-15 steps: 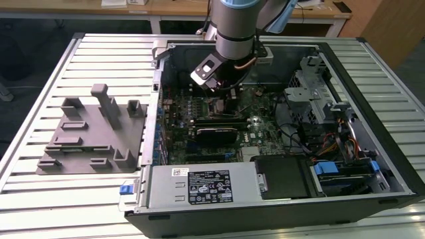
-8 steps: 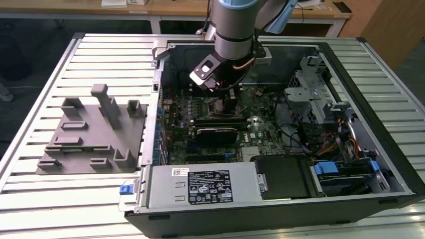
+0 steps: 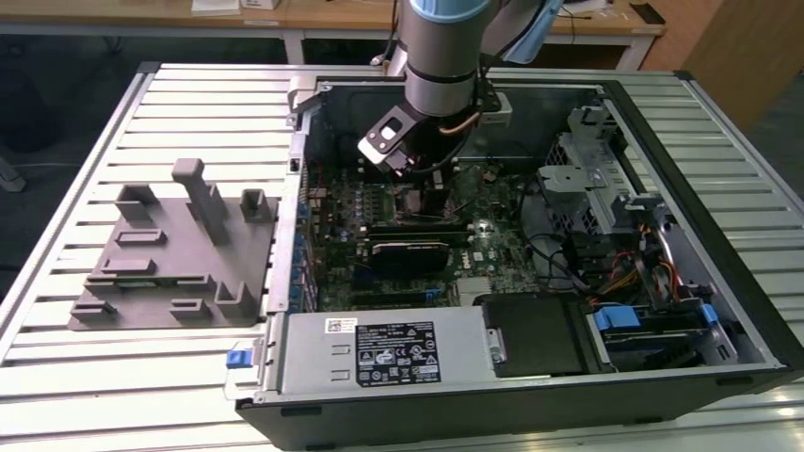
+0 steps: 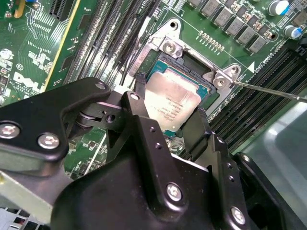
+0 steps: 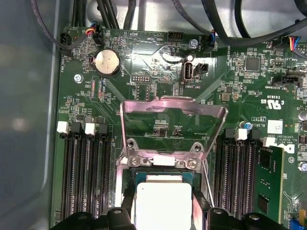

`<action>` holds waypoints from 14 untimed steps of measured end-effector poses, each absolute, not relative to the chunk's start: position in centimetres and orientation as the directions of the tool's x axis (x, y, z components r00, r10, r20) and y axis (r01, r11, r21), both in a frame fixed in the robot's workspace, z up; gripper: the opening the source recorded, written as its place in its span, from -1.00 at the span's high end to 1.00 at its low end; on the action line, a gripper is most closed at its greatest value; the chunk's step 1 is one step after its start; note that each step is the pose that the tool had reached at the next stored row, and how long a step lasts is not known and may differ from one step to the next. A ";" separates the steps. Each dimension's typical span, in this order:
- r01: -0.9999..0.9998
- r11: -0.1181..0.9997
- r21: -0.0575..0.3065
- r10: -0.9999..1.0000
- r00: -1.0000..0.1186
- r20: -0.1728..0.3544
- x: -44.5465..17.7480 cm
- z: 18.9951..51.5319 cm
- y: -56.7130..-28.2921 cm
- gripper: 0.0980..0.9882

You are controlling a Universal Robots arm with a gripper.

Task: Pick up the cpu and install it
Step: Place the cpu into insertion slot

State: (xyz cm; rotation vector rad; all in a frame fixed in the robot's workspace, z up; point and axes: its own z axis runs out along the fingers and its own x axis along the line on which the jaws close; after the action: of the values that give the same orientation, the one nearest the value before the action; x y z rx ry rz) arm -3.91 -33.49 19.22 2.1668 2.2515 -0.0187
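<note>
**A:** Exterior view first. Where's the arm?

**B:** The arm (image 3: 440, 66) reaches down into the open case (image 3: 703, 282), which sits on the table (image 3: 75, 377). The gripper (image 3: 425, 193) is low over the board (image 3: 503, 235). A grey fixture (image 3: 176, 254) lies on the table outside the case, at the exterior view's left.

**A:** And the second wrist view?

**B:** The cpu (image 4: 172, 100) is right at the socket (image 4: 168, 45), inside its metal frame. I can't tell whether it's fully seated. The two black fingers (image 4: 141, 124) press on its opposite edges and pinch it. A thin wire lever (image 4: 268, 91) runs off from one corner of the socket.

**A:** First wrist view?

**B:** It shows the same grip, with the cpu (image 5: 163, 203) held between the fingers (image 5: 201, 211). The plate (image 5: 172, 101) stands tipped open just beyond it. Memory slots (image 5: 84, 177) run along both sides of the socket.
</note>
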 end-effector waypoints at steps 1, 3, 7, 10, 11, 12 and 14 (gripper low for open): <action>0.999 0.038 0.003 0.999 -0.038 -0.020 -3.9 19.2 -33.5 0.00; 0.999 0.038 0.003 0.999 -0.038 -0.020 -3.9 19.2 -33.5 0.00; 0.999 0.038 0.003 0.999 -0.038 -0.021 -3.9 19.1 -33.5 0.00; 0.999 0.038 0.003 0.999 -0.038 -0.020 -3.9 19.1 -33.5 0.00; 0.999 0.038 0.003 0.999 -0.038 -0.020 -3.9 19.1 -33.5 0.00; 0.999 0.038 0.003 0.999 -0.038 -0.020 -3.9 19.1 -33.5 0.00; 0.999 0.038 0.003 0.999 -0.038 -0.020 -3.9 19.1 -33.5 0.00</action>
State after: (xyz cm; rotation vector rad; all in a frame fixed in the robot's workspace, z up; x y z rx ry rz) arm -3.90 -33.48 19.06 2.1668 2.2515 -0.0183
